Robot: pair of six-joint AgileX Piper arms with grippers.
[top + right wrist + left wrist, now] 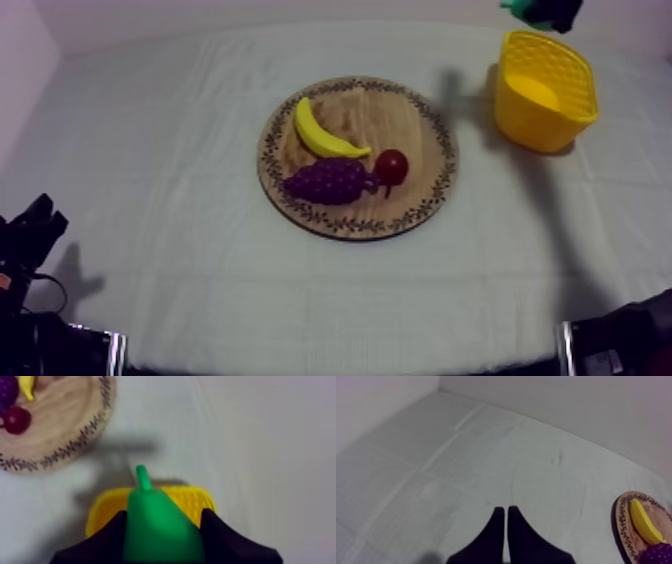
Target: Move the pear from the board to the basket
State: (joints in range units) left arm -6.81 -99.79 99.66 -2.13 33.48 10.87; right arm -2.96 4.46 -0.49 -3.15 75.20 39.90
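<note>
My right gripper (162, 526) is shut on the green pear (157, 526), holding it in the air above the yellow basket (192, 498). From above, that gripper (545, 12) hangs at the far right, over the basket (545, 90), with a bit of green pear (518, 8) showing beside it. The round wooden board (420, 130) lies mid-table and carries a banana (322, 133), a bunch of grapes (330, 181) and a small red fruit (391, 166). My left gripper (503, 513) is shut, a narrow wedge over bare cloth, resting low at the left (30, 235).
The basket stands to the right of the board, near the table's far edge. The board's rim (621, 526) with the banana (646, 523) lies off to the side of my left gripper. A wall runs behind the table.
</note>
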